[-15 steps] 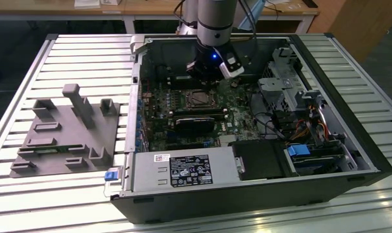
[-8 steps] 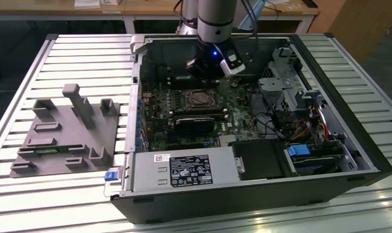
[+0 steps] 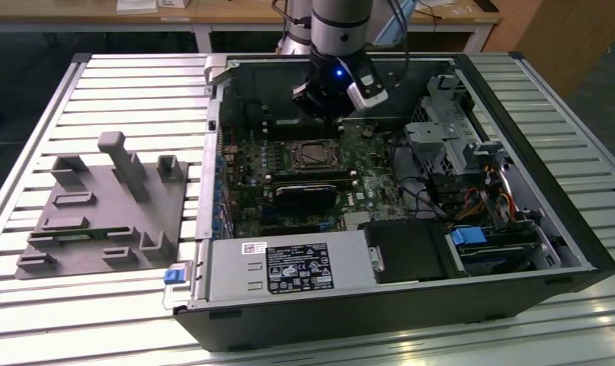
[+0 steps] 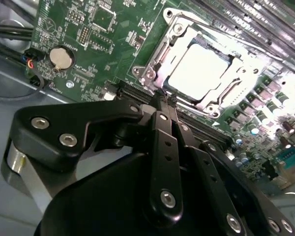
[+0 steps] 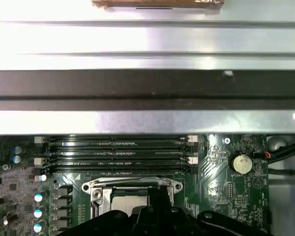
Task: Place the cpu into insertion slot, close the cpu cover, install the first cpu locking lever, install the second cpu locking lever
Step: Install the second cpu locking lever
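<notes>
saw the cpu (image 4: 201, 69) seated flat in its socket on the green motherboard (image 4: 113, 39), framed by the silvery cpu cover (image 4: 160, 51). found the black gripper (image 4: 162, 101) just beyond the socket's far edge, fingers pressed together. noted 1 round coin battery (image 4: 62, 57) well apart.
</notes>
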{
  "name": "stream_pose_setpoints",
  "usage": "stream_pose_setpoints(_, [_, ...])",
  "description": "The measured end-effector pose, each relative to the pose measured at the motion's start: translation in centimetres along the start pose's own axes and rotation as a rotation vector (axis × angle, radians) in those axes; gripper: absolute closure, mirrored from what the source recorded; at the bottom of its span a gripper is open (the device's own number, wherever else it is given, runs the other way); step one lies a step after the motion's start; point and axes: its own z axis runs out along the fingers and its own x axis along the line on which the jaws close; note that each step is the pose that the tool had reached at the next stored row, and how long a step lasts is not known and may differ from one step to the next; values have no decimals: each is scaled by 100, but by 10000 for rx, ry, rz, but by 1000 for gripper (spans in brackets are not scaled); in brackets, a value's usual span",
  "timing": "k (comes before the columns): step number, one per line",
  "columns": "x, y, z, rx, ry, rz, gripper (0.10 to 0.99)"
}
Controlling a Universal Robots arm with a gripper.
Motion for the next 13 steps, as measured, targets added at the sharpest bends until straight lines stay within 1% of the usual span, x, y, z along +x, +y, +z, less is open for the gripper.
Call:
stream_pose_setpoints(2, [-2,-52,-4,-1,3,0,973])
stream_pose_setpoints(8, [-8,-261,-23,1,19,2,973])
stream_pose_setpoints(9, [-9,-283,-25,2,37,4,973])
stream_pose_setpoints(11, [-10,-317,-28,3,106,10,973])
stream_pose_setpoints(13, [-11,-350,-29,5,147,13,973])
